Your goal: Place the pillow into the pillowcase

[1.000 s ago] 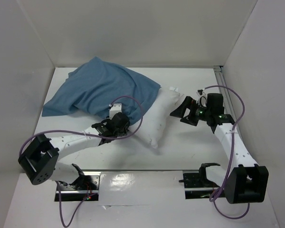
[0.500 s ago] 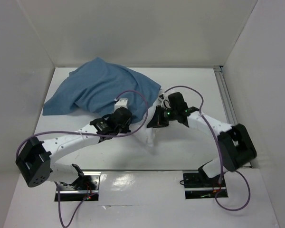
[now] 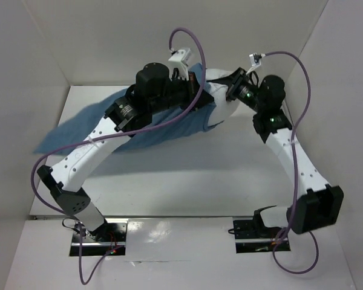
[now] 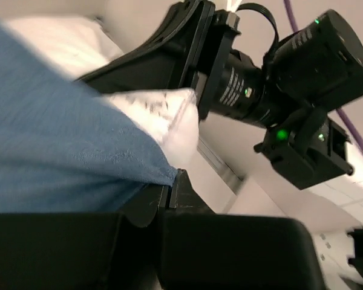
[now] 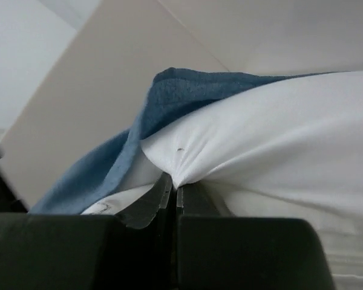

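White walls (image 3: 109,36) box in a white table (image 3: 187,169), and both arms reach toward the back wall, meeting high over the far side of the surface. From the left wrist view, the left gripper (image 4: 169,192) has its jaws pressed together on the edge of the pillowcase (image 3: 72,134), the dusty-blue cloth bunching right where the fingers meet. From there the pillowcase spreads leftward as seen from above, its left end trailing down toward the table beside the left arm. The right gripper (image 5: 174,188) is likewise clamped, pinching a small pointed fold of the pillow (image 5: 278,133); white fabric puckers into the closed fingertips. The pillow sits at the right end of the blue cloth, between the two grippers and close to the back wall, with the pillowcase lapping over its top and left side while its right part shows bare white. A few dark specks mark the white corner seen from the left wrist. Purple cables (image 3: 187,36) loop above both wrists
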Motion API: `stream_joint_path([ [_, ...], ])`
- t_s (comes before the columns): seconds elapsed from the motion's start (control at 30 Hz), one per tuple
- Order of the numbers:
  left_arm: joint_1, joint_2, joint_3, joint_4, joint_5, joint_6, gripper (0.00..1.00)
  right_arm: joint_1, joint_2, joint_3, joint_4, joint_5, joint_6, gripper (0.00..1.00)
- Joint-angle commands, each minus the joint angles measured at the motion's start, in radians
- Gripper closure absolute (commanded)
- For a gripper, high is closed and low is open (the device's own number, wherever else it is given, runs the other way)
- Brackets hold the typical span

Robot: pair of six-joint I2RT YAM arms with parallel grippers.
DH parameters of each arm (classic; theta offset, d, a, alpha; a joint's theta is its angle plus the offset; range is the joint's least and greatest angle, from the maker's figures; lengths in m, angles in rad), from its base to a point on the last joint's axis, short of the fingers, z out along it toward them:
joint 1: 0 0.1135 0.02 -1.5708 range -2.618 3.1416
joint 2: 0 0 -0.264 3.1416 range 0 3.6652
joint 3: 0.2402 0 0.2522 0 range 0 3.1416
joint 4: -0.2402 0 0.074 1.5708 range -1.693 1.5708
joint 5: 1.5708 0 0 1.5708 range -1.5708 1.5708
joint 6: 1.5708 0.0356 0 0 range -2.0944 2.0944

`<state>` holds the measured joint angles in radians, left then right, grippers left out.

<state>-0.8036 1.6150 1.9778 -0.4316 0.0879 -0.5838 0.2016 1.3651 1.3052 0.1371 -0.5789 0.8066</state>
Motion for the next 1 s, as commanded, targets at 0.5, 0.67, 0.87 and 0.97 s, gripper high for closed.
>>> stream_joint_path([
  [0.5, 0.040, 0.045, -0.010, 0.286, 0.467, -0.220, 1.00, 0.180, -0.156, -0.558, 0.014, 0.117, 0.039, 1.00],
  [0.67, 0.050, 0.017, 0.027, 0.183, 0.458, -0.200, 1.00, 0.171, -0.286, -0.501, -0.336, 0.229, -0.032, 1.00],
  [0.87, 0.084, 0.029, 0.041, 0.044, 0.412, -0.214, 1.00, 0.171, -0.559, -0.587, -0.641, 0.309, 0.025, 1.00],
  [0.97, 0.102, 0.112, 0.101, 0.019, 0.415, -0.200, 1.00, 0.171, -0.644, -0.587, -0.743, 0.321, 0.068, 1.00],
])
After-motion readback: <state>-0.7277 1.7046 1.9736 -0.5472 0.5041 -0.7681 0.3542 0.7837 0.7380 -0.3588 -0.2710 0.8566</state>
